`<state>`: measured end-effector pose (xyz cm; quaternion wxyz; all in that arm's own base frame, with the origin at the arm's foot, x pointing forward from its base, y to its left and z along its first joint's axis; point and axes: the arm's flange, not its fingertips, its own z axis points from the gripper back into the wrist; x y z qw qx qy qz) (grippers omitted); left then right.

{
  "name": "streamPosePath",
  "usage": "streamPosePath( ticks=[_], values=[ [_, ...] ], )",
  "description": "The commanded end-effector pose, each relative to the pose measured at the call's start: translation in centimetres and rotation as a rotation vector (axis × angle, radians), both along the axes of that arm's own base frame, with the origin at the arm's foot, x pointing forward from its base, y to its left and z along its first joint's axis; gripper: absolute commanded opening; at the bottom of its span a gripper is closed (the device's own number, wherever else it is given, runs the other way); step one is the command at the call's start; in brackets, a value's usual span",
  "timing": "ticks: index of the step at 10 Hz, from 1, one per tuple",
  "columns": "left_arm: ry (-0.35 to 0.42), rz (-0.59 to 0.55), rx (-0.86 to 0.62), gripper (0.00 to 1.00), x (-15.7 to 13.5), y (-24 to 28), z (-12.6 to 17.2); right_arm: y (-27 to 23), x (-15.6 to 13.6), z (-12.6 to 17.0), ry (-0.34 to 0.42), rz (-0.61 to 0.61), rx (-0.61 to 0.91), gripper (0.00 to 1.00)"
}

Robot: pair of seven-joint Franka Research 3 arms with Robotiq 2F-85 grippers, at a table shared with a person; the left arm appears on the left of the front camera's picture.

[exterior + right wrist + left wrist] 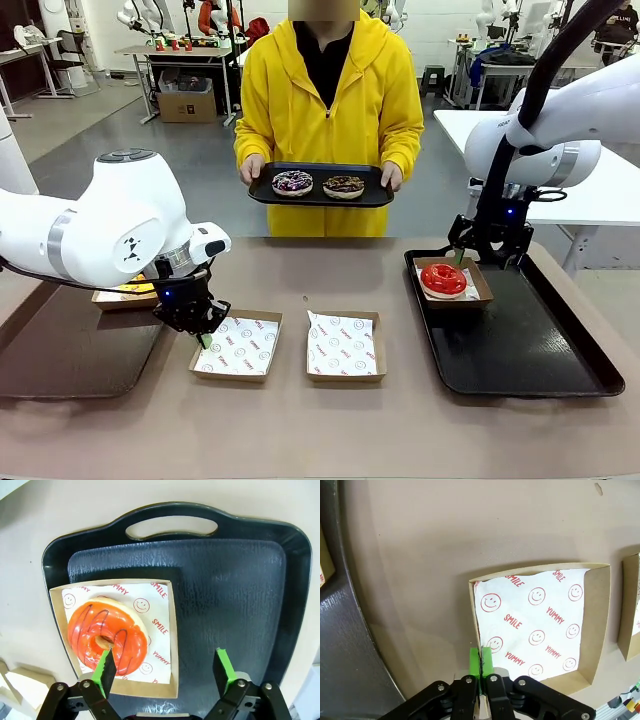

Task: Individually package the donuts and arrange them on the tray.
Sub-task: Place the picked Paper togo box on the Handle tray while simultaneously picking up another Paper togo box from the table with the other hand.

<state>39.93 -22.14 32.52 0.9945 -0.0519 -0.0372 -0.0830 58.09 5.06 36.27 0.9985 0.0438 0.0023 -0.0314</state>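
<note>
The glossy red donut lies in a paper-lined cardboard box at the far-left corner of the right tray. My right gripper hangs open just above that box's far edge, holding nothing. My left gripper is shut on the side wall of an empty lined box on the table. The person holds a small black tray with the purple-sprinkled donut and the chocolate donut. A sliver of the yellow donut shows behind my left arm.
A second empty lined box sits at the table's middle. A dark tray lies at the left, under my left arm, with the yellow donut's box on it. Most of the right tray is bare.
</note>
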Motion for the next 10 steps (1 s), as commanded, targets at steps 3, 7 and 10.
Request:
streamPosePath(
  ticks=[3,7,10],
  values=[
    [0.028,-0.009,-0.025,0.00,-0.2,-0.2,0.3,-0.2,0.0,0.0,0.000,-0.005,0.011,1.00],
    [0.046,0.039,-0.125,0.00,0.0,-1.2,7.8,-6.9,-6.3,6.4,0.050,-0.037,0.349,1.00],
    [0.016,0.047,-0.139,0.00,2.4,-2.9,13.8,-15.5,-11.2,10.5,-0.046,-0.067,0.647,1.00]
  ],
)
